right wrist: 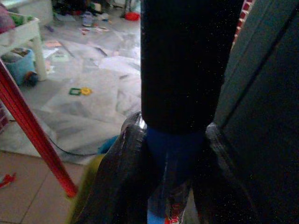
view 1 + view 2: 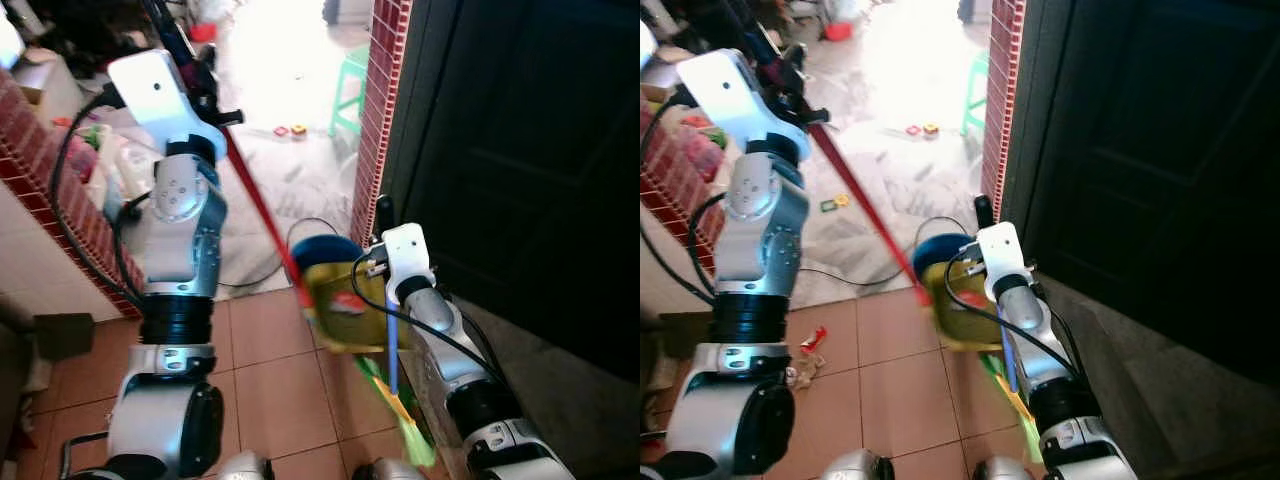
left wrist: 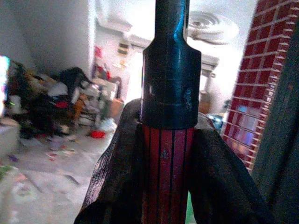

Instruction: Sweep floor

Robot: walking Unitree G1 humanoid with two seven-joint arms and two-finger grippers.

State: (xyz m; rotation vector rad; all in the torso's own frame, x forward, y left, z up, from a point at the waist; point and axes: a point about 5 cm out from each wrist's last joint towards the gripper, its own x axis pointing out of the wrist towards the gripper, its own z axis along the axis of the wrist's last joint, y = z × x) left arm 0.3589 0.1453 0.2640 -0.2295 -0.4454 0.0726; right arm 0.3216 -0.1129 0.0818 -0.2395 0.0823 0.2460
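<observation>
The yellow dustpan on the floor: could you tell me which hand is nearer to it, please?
Right. The right hand, gripping the blue handle, sits just above the yellow dustpan; the left hand holds the red stick high up, well away.

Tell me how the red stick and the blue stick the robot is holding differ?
The red handle is long and slants across the floor from the left end effector; the blue handle is shorter and stands nearly upright under the right end effector. The red one ends at the yellow dustpan; the blue one joins a broom head. Both are clamped between black fingers.
</observation>
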